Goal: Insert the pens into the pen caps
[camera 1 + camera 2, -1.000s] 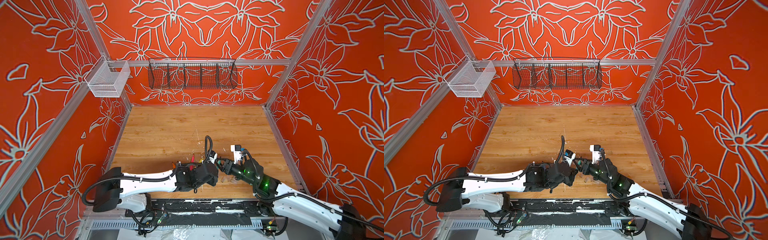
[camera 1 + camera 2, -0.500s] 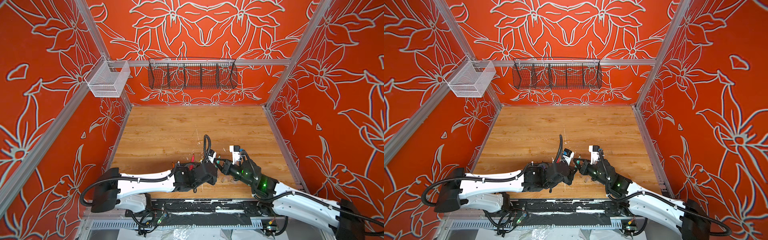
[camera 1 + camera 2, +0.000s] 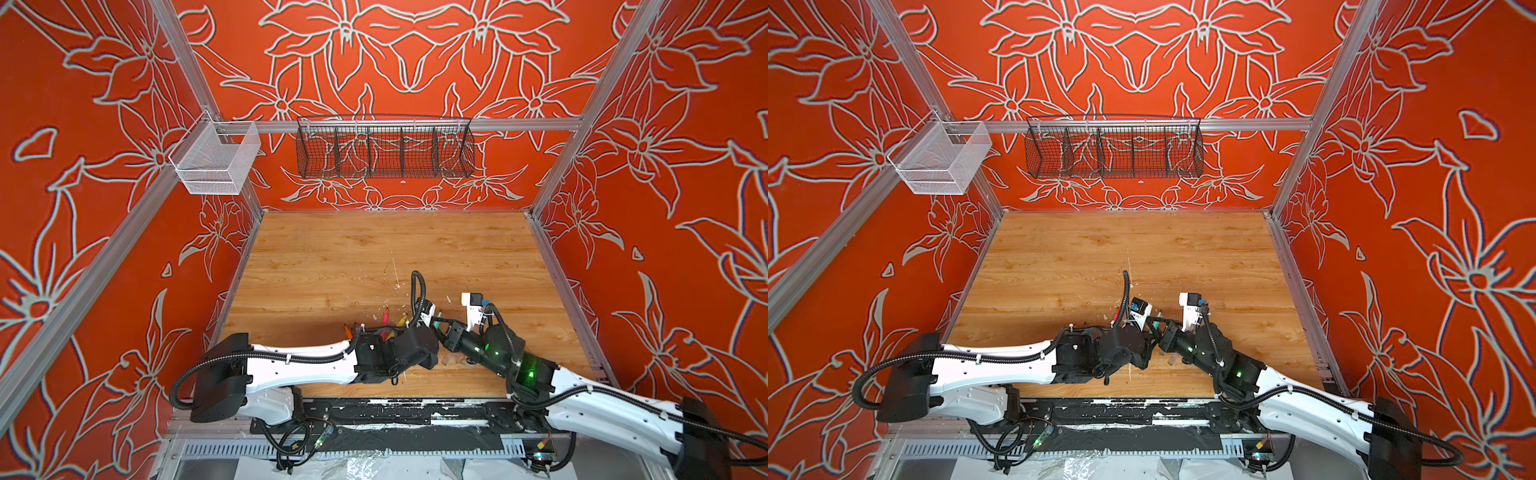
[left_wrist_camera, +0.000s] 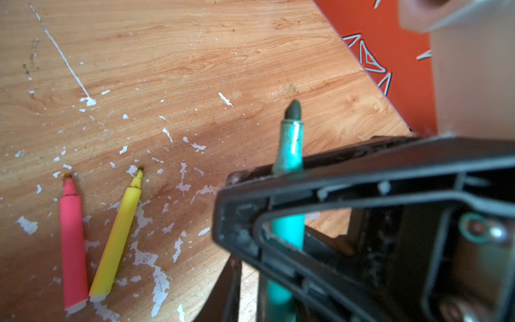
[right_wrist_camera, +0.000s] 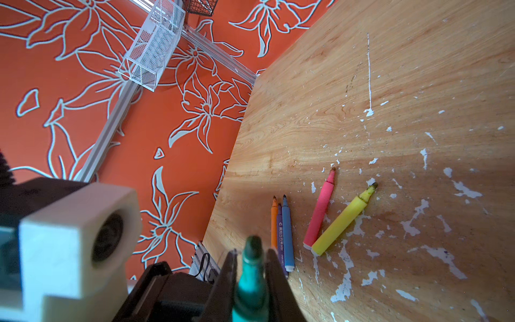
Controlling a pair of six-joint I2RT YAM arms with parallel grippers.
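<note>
Right arm [image 3: 602, 409] reaches low, fingers [image 5: 278, 287] pinching the green pen [image 5: 250, 278].

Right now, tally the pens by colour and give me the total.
orange pen: 1
purple pen: 1
blue pen: 1
pink pen: 1
yellow pen: 1
green pen: 1
Total: 6 pens
</note>
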